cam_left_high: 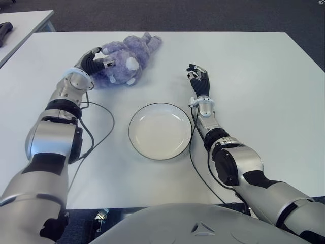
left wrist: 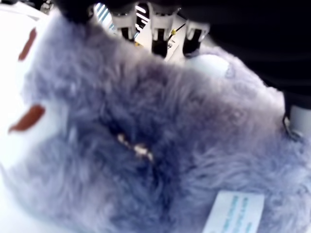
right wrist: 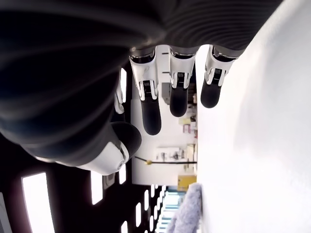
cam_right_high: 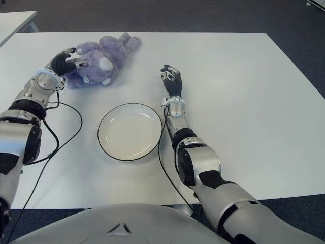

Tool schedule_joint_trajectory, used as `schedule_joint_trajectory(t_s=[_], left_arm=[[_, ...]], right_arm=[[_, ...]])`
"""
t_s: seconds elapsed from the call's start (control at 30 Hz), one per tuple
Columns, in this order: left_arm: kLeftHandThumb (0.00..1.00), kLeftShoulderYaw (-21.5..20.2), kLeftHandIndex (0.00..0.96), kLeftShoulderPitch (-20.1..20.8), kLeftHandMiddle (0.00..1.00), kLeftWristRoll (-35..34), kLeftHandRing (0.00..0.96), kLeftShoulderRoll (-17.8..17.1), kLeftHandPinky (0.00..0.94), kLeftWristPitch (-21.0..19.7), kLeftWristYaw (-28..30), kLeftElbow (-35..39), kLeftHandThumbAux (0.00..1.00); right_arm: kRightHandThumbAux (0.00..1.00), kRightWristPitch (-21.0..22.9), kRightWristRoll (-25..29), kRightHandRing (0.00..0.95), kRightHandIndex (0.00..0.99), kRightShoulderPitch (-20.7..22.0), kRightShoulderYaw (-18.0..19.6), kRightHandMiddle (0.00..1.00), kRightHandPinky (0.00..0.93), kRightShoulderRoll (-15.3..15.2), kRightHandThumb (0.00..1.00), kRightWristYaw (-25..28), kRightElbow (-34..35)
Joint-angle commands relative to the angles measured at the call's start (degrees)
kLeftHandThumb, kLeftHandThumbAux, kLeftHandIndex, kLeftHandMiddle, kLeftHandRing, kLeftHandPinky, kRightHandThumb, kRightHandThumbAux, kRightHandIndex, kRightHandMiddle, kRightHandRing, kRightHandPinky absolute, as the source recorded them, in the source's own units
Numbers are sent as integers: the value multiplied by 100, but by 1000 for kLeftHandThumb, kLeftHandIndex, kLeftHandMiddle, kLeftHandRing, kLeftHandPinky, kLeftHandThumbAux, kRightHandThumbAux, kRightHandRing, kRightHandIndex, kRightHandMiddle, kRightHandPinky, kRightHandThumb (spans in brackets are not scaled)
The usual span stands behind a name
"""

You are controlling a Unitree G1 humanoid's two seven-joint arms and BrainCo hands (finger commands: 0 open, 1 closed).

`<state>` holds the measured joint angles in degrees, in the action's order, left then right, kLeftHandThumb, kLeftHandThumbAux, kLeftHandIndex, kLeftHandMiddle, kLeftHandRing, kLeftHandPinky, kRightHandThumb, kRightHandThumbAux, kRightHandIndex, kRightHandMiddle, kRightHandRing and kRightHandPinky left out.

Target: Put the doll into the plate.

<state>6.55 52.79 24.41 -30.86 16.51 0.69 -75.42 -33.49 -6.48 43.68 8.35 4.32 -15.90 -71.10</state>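
In our left wrist view the doll [left wrist: 146, 145] fills the picture and blurs; its tag's [left wrist: 233, 213] print is unreadable. Fur hides our left hand's [cam_left_high: 96, 62] fingertips. An object [cam_left_high: 5, 30] is cut off.

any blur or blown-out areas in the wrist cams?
Left wrist view: the doll fills the frame, its fur soft and blurred at close range. Right wrist view: the table is washed out white, the right hand dark against it. Eye views look evenly lit.

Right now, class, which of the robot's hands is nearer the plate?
Right. The right hand shows just beyond the plate's far right edge; the left hand is farther off, on the doll.
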Motion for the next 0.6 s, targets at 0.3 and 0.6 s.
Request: schedule_joint_trajectory(t_s=[0.3, 0.6], left_arm=[[17, -304, 0, -796, 0, -501, 0, 595, 0, 281, 430, -200, 470], [0, -278, 0, -1108, 0, -602, 0, 802, 0, 389, 485, -216, 457]], right_arm=[[726, 393, 100, 126, 420, -1168, 212, 230, 117, 528, 715, 28, -701], [726, 416, 28, 133, 420, -1169, 183, 235, 124, 518, 716, -58, -702]])
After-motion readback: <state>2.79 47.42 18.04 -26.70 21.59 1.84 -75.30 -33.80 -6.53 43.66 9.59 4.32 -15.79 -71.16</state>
